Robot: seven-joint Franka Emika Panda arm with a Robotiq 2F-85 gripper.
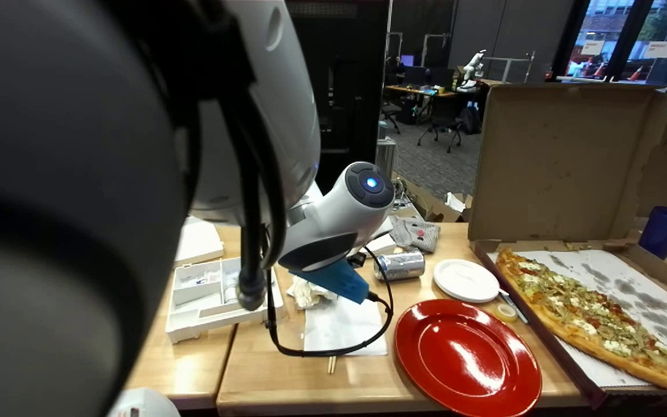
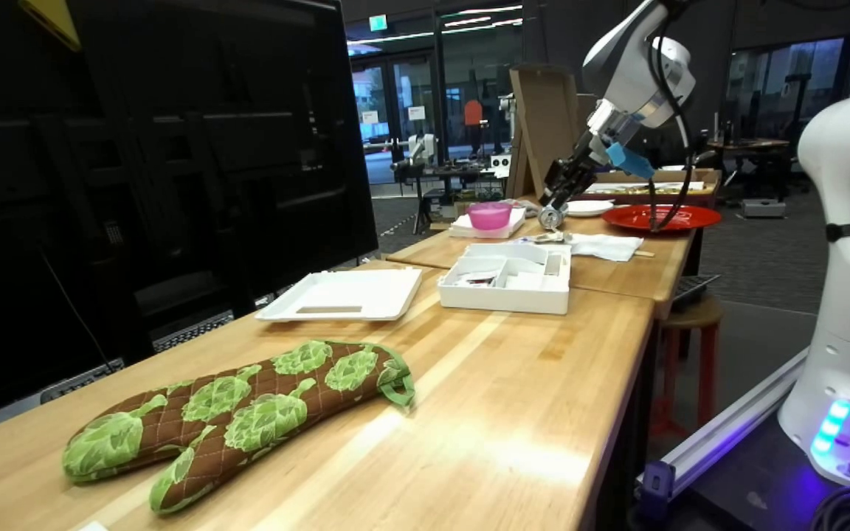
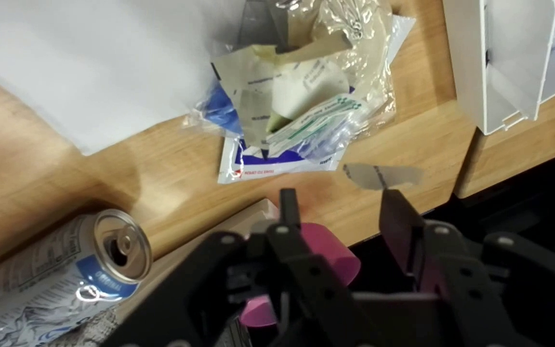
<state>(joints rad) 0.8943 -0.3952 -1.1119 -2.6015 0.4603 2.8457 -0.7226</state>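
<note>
The claw (image 3: 340,197) hangs over the wooden counter (image 2: 484,413), its two dark, narrow fingers (image 3: 403,233) spread, with a clear gap between them. At one fingertip shows a thin, translucent scrap (image 3: 382,177) crossed by a dark line; whether it clings there or lies on the wood beneath cannot be told. Beyond the fingertips in the wrist view, a heap of wrappers (image 3: 304,91) lies on the counter: creased paper with printed lettering, crinkled clear film and, underneath, a flat white-and-blue packet (image 3: 287,166). The heap meets the edge of a smooth white sheet (image 3: 94,72) and lies just beside, without touching, a rigid plastic box (image 2: 502,300), rectangular and divided into compartments. At the lower left of the wrist view, a metal can (image 3: 65,279) rests on its side, cylindrical and shiny, its mouth opened. A pink bowl (image 2: 490,216), rounded and smooth, sits on a white slab (image 2: 485,234) near the can. In an exterior view, a glossy red plate (image 1: 466,362), circular with a broad rim, lies near a cardboard box (image 1: 565,165); the lid is raised, and inside rests a long portion of pizza (image 1: 591,315) with a lumpy topping. In an exterior view lies a quilted oven mitt (image 2: 248,413) of brown cloth, printed in green.
</note>
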